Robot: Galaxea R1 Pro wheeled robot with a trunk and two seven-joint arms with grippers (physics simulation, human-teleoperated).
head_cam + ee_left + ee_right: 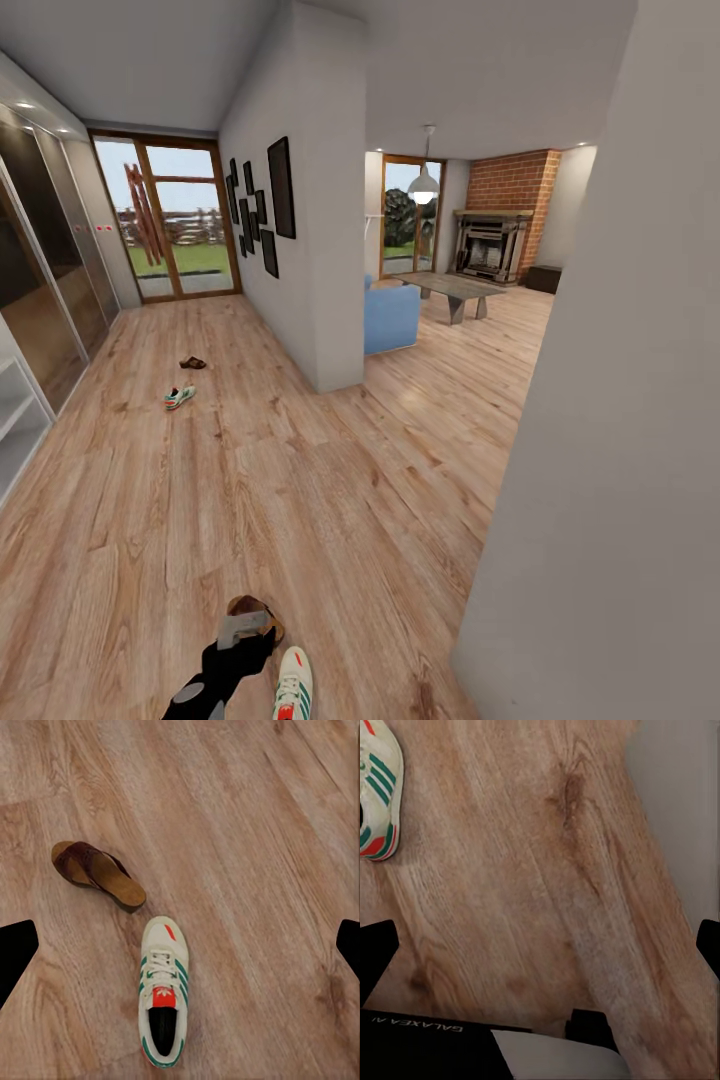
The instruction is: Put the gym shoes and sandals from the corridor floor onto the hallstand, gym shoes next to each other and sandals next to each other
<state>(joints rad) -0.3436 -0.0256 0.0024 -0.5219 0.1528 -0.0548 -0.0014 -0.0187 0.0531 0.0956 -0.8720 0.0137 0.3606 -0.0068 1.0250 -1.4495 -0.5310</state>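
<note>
- Left arm (232, 662), head view: glossy black segments, capped by a grey block near the wrist.
- Left wrist view: two matte black fingertips (15, 952) at either edge of frame.
- Right wrist view: black fingertips (375, 949) likewise; a black housing (427, 1046) lettered "GALAXEA" in white, seen inverted, beside a pale grey panel (559, 1057).

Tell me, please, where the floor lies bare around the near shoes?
Bare planks run from the near gym shoe and near sandal up the corridor floor to the far sneaker. It is crowded only where the left gripper overlaps that sandal.
</note>
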